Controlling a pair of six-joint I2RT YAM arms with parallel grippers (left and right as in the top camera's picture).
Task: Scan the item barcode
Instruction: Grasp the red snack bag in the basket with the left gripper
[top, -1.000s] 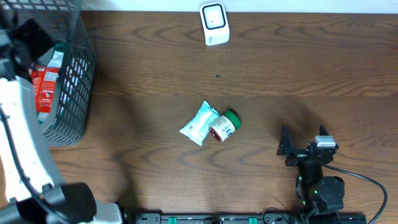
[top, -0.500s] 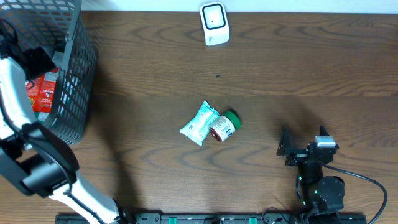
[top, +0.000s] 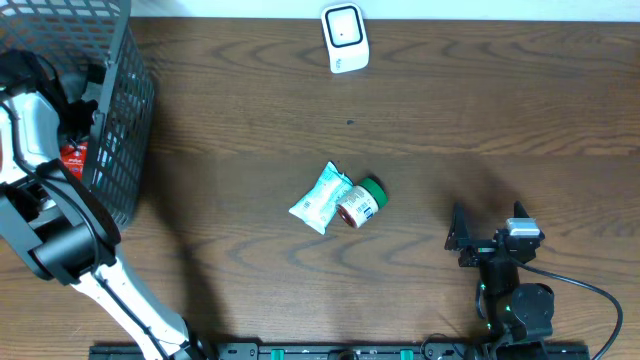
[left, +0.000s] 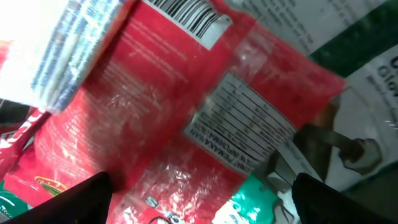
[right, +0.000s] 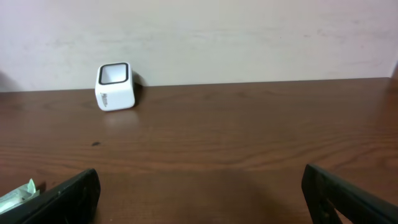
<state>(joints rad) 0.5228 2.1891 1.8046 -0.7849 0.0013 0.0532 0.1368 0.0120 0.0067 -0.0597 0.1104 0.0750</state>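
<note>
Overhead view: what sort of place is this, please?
Probably a mock shop checkout on a wooden table: a white scanner stands at the far edge, a grey mesh basket holds packaged goods, and a white packet and a small green-capped jar lie mid-table.

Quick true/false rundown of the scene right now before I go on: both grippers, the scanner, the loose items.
The left gripper is in the basket, open over a red packet. True.
The right gripper holds the green-capped bottle. False: it is open and empty.
The scanner lies in the basket. False: it stands on the table near the far edge.
The white packet and the bottle touch. True.
</note>
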